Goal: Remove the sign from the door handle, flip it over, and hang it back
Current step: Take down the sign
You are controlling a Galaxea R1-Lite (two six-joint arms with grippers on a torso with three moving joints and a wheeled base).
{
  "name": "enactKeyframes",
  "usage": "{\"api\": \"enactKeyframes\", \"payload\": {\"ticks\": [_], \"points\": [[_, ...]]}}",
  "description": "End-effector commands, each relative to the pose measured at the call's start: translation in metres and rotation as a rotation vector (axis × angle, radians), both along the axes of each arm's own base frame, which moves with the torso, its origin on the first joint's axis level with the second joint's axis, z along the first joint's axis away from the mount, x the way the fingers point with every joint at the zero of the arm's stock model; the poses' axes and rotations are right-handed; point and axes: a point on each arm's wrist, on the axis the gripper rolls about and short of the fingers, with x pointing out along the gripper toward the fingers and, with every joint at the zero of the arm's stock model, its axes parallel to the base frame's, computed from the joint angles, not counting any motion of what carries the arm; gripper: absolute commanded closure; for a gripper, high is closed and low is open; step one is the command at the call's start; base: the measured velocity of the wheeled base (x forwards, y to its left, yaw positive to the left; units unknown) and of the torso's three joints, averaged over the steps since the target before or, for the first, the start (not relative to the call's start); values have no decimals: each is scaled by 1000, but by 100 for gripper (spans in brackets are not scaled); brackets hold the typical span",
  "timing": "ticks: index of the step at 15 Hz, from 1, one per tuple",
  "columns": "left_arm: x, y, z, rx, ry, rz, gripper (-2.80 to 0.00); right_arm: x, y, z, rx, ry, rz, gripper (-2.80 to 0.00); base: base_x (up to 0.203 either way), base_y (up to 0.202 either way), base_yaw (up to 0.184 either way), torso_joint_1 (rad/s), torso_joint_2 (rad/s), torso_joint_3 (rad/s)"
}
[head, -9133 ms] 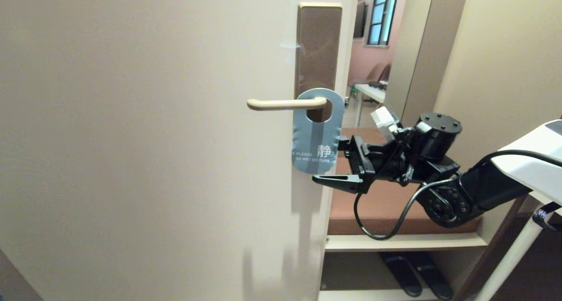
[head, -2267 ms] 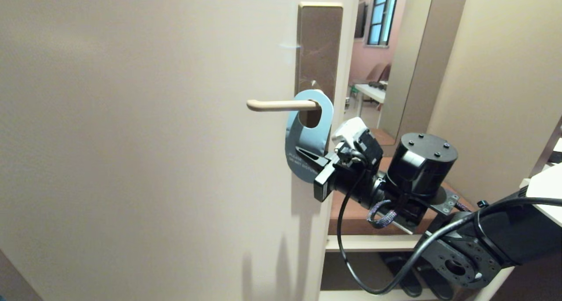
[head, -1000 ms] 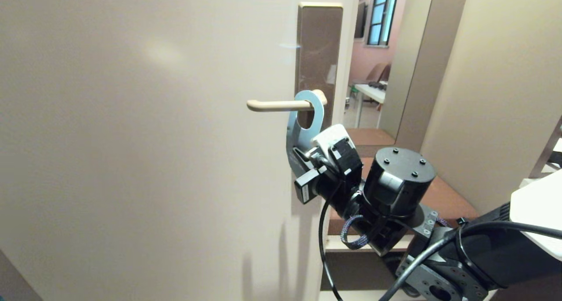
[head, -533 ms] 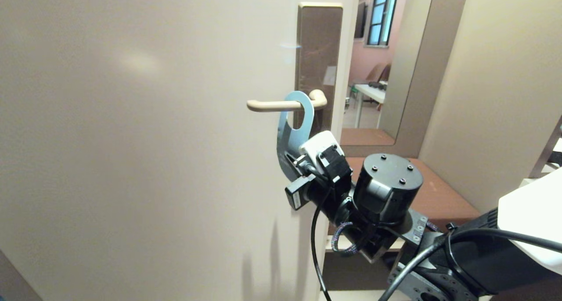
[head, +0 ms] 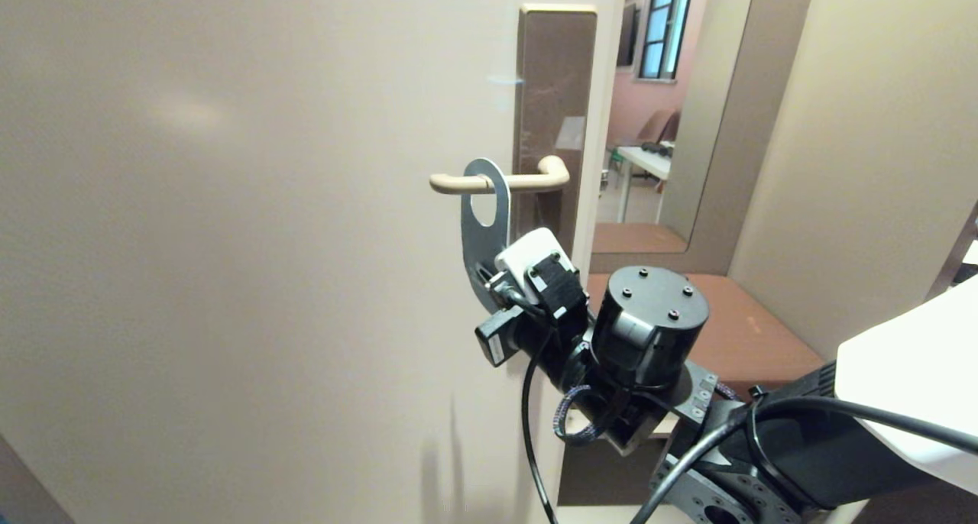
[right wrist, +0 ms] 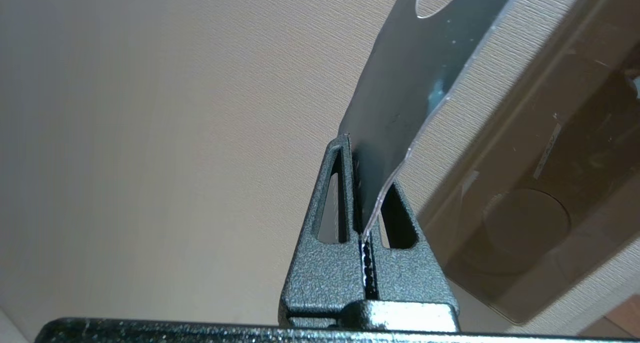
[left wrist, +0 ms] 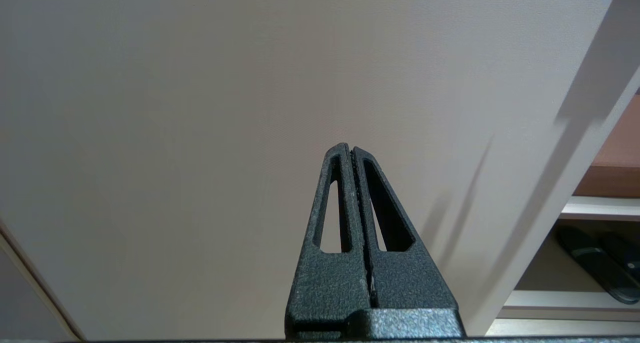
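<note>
Step in hand: taking the sign [head: 483, 237] off the handle [head: 500, 180]. Not yet off.

Right gripper [head: 489, 283]: jaws clamped on the sign's lower end; right wrist view shows the card's edge pinched between them. Arm reaches in from lower right, in front of the door [head: 229, 241].

Sign: hole threaded on the lever, about midway between its neck and its free end. Card seen almost edge-on from the head, tilted, lower end toward the gripper. Blue-grey face shows; text not readable here.

Handle: level, neck curving into the plate. Free tip points to the robot's left.

Left gripper [left wrist: 352, 198]: parked, jaws pressed together on nothing, facing the bare lower door. Not in head view.

Next move, as judged: slide the sign on toward the robot's left until the hole clears the lever tip, then draw it clear of the door. Keep the hole's rim from catching on the tip; the card looks thin and may flex or slip in the pinch if it snags. The turn-over follows only once it is free; with a one-ended grip, a wrist roll seems the likely way, with room needed away from the door face.
</note>
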Motion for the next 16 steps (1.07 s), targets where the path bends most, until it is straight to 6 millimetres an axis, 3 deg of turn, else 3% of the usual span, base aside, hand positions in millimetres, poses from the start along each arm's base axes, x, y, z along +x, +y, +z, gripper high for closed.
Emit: {"api": "enactKeyframes", "payload": {"ticks": [1,16], "points": [[0,0,0,-1,-1,1,0,-1,4,-1,0,-9,5,0,0,0,0,0,0,0],[0,0,0,-1,1,1,0,15,39,-4,25,-65,26,0,0,0,0,0,0,0]]}}
